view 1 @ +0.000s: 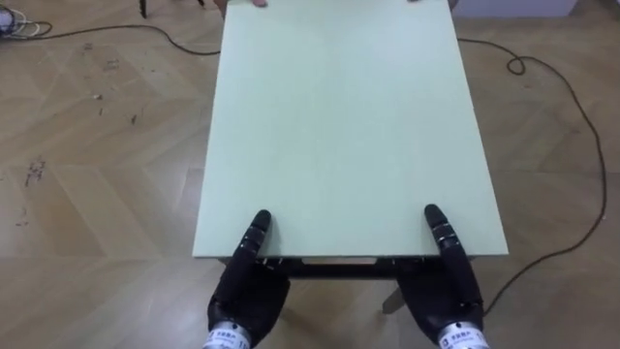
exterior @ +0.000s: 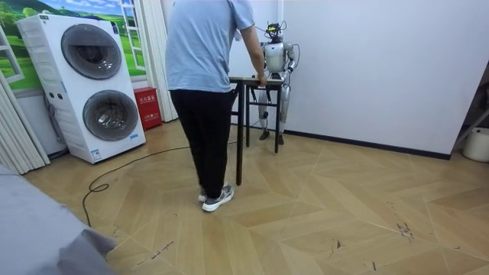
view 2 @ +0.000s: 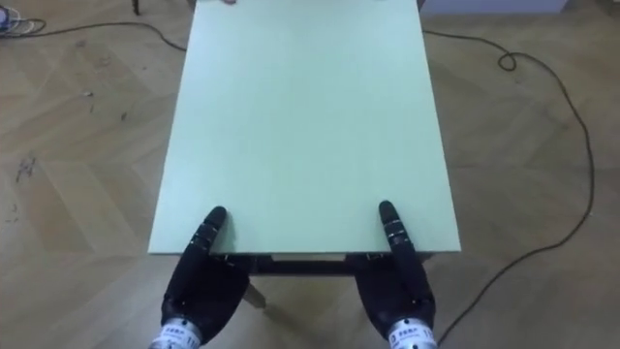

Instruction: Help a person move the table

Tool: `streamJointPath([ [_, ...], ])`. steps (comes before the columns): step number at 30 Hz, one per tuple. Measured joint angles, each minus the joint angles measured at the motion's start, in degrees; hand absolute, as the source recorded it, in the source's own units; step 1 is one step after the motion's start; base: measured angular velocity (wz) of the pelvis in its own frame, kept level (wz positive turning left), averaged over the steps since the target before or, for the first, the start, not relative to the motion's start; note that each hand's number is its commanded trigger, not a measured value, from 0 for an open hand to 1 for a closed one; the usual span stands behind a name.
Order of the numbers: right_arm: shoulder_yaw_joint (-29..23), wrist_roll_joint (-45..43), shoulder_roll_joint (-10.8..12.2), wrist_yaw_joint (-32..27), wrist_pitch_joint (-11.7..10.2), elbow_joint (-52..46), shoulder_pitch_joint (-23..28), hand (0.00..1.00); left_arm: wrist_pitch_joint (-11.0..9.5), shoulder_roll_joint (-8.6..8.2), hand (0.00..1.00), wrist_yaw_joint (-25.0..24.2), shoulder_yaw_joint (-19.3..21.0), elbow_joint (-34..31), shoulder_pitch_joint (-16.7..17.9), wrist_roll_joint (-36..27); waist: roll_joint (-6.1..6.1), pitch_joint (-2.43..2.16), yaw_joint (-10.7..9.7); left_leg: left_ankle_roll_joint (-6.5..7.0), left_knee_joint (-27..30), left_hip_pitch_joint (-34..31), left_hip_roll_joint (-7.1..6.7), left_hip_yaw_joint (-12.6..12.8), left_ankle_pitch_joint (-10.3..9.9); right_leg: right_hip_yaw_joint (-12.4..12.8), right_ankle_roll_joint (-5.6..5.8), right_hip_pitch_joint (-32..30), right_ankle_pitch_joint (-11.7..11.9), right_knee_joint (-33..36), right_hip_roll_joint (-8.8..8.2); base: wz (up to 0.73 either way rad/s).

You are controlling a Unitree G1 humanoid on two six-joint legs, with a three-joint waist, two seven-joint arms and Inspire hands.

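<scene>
Transport is under way: the left hand (view 1: pixel 244 291) and right hand (view 1: pixel 444 291) each pinch the 6 o'clock edge of the tabletop (view 1: pixel 339 126), thumb laid on top, while the person (exterior: pixel 202 76) holds the 12 o'clock edge; the surface carries no container, and the relocation itself is judged still unfinished.

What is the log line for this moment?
left hand: at table near edge | right hand: same edge | person: holds far end
</scene>
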Motion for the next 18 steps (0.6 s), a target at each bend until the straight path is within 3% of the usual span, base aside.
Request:
streamJointPath([
  [2,0.3,0.45,0.05,0.0,0.12,-0.02,-0.83,1.0,-0.08,0.82,1.0,0.0,0.61,-1.05,0.05,0.13,-1.2,-0.1,0.65,-0.21,-0.43,-1.35,-0.01,0.14,1.3,0.02,-0.47,0.36,0.4,-5.0,0.79,-0.12],
  [7,0.61,0.44,0.38,0.0,-0.05,0.01,-1.07,1.0,0.2,1.31,1.0,0.0,1.52,-1.32,0.1,1.18,-1.4,-0.12,2.07,-0.67,-0.75,-3.02,1.91,-0.16,2.86,-0.53,-1.86,1.64,4.23,-11.94,3.33,-0.08],
  [18,1.36,0.25,0.22,-0.2,-0.94,0.0,-1.06,1.0,0.14,1.63,1.0,0.0,0.95,-1.77,1.02,1.17,-1.24,-0.07,3.28,-0.61,-0.85,-3.83,2.05,-2.37,3.86,-3.18,-2.27,3.33,5.81,-14.98,3.92,0.11],
])
